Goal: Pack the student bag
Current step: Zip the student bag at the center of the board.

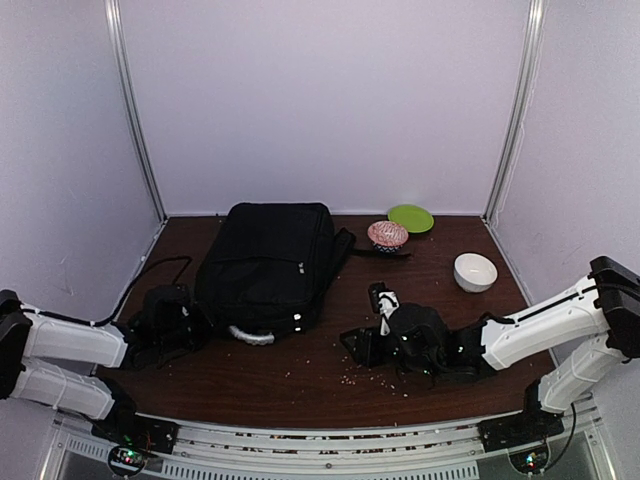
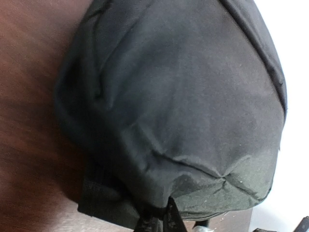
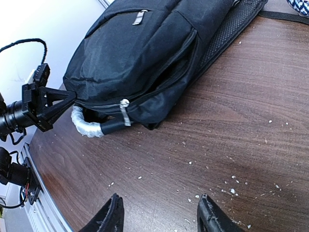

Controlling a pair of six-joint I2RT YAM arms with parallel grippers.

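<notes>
The student bag [image 1: 265, 262] lies flat, left of centre on the table [image 1: 330, 385]; the left gripper [image 3: 67, 98] is clamped on its near corner; the right gripper [image 3: 161, 218] hovers empty, fingers apart; opening the bag seems in hand; next the right one must catch the small zip pull [image 3: 124, 110].

I am stretching my white left arm [image 1: 70, 345] low and forward, and I am pinching its black left tool [image 3: 69, 97] shut on a corner of the large black fabric student bag [image 3: 145, 53]. I am reaching my white right arm [image 1: 535, 325] inward, low, holding its black right tool [image 3: 161, 215] with fingers parted and gripping nothing.
</notes>
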